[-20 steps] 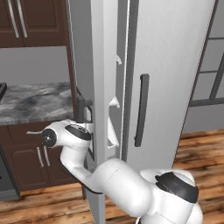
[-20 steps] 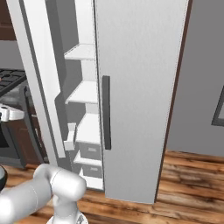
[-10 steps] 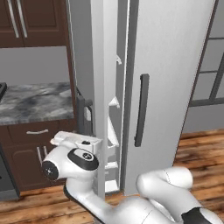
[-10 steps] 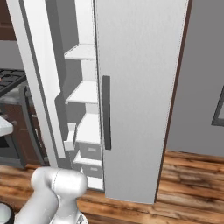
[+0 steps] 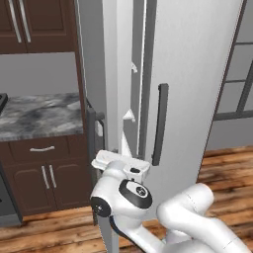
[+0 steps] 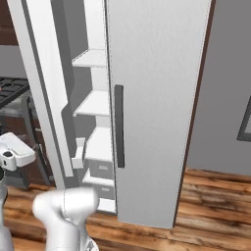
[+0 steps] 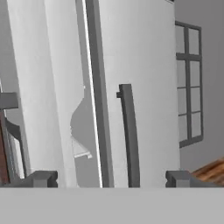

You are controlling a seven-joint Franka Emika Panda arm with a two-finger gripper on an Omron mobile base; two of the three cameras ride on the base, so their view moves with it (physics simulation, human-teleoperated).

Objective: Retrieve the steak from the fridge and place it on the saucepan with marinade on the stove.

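The fridge [image 6: 157, 98] stands with its left door [image 6: 39, 88] swung out, so its white shelves [image 6: 95, 103] are reachable, while the right door with its dark handle [image 5: 159, 123] is shut. The gripper [image 7: 111, 178] faces that handle from a little way off, its jaws spread wide and holding nothing, likely open so the arm can grasp it. The steak cannot be made out on any shelf from here. The stove [image 6: 10, 90] lies beyond the open door, and a stone worktop [image 5: 39, 116] sits beside the fridge.
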